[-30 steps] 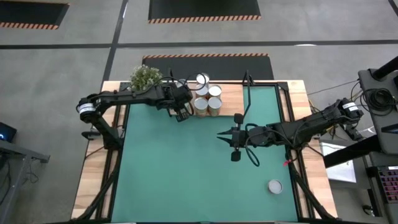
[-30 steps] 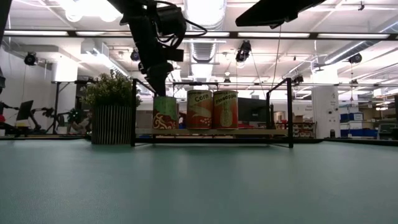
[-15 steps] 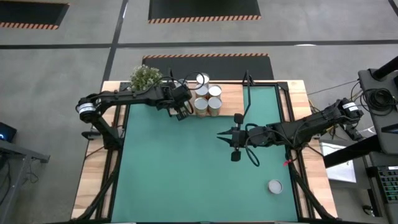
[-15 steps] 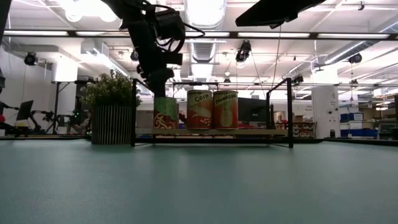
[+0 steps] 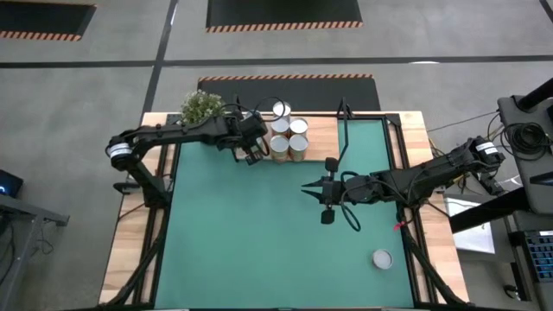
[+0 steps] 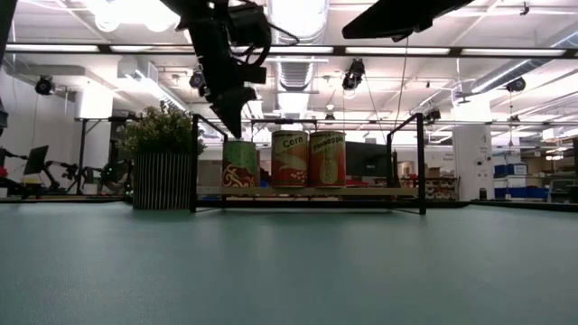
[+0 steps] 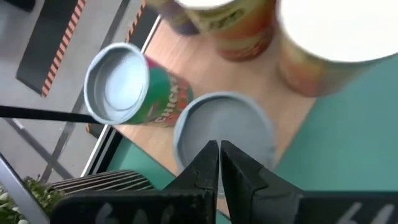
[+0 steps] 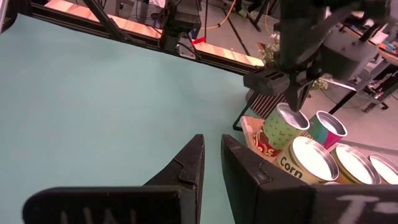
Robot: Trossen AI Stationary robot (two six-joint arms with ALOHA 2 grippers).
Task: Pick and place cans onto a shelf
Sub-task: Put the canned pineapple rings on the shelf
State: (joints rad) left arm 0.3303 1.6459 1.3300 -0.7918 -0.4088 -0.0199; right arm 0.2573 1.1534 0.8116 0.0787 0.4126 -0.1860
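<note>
Several cans stand upright on the wooden shelf point(image 5: 321, 130) at the table's far edge; the low view shows three in a row point(image 6: 239, 165) point(image 6: 290, 159) point(image 6: 327, 158) on its board point(image 6: 361, 191). My left gripper point(image 6: 232, 129) hangs shut just above the silver top point(image 7: 239, 121) of the leftmost can, with a small gap between them. A green-labelled can point(image 7: 121, 87) stands behind it. Another can point(image 5: 382, 258) stands alone on the green mat near the front right. My right gripper point(image 5: 306, 187) hovers over the mat's middle, its fingers point(image 8: 193, 158) nearly together on nothing.
A potted plant point(image 5: 200, 105) stands at the shelf's left end, close to my left arm. Black frame posts point(image 6: 422, 162) rise at the shelf's ends. The green mat point(image 5: 259, 242) lies bare in front of the shelf, apart from the lone can.
My left gripper, still shut, has risen a little from the leftmost can's top. The cans and my right arm have kept still.
</note>
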